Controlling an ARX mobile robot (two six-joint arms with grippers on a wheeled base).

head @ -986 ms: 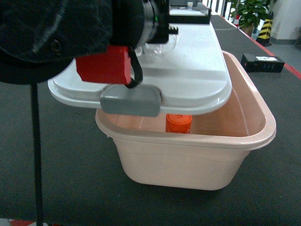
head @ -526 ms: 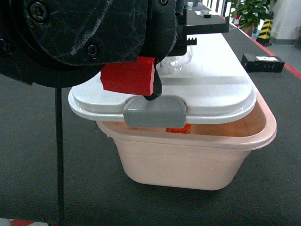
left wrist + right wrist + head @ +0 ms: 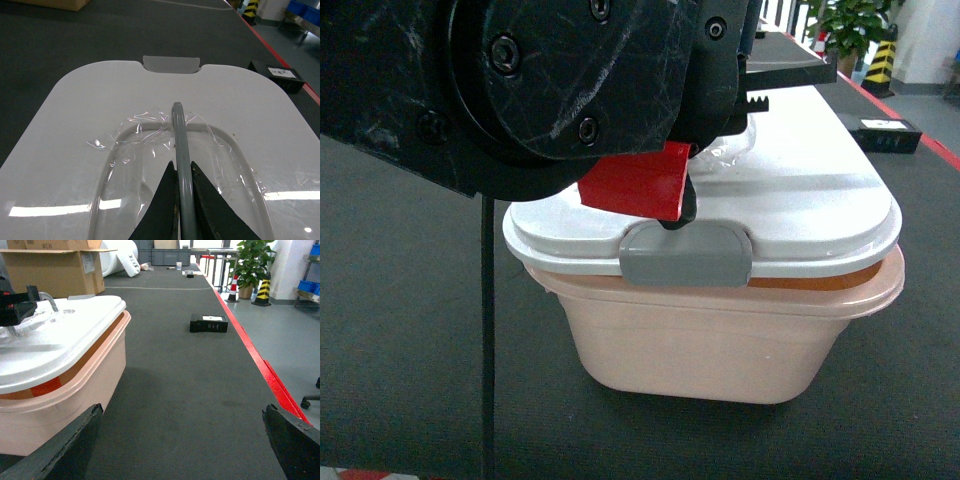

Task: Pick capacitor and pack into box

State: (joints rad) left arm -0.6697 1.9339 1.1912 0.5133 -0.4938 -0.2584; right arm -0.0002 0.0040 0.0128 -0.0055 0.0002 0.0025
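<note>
The peach-pink box point(image 3: 700, 340) stands on the dark mat with its white lid point(image 3: 800, 190) lying over it, tilted slightly so a gap stays at the right side. My left gripper point(image 3: 181, 167) is shut on the lid's clear-grey handle point(image 3: 179, 130), which runs upright between the two black fingers. A grey latch point(image 3: 685, 253) hangs at the lid's near edge. Of the capacitor point(image 3: 47, 387) only an orange sliver shows through the gap under the lid. My right gripper point(image 3: 182, 409) stands open and empty over the mat, to the right of the box point(image 3: 75, 405).
A black device point(image 3: 209, 323) lies on the mat beyond the box, near the red table edge point(image 3: 260, 365). A brown cardboard carton point(image 3: 55, 270) stands at the far left. A black cable point(image 3: 486, 340) hangs from my left arm to the left of the box.
The left gripper has carried the lid to the right and down, from half off the box to covering it. The orange capacitor, plainly seen inside before, is now almost hidden.
</note>
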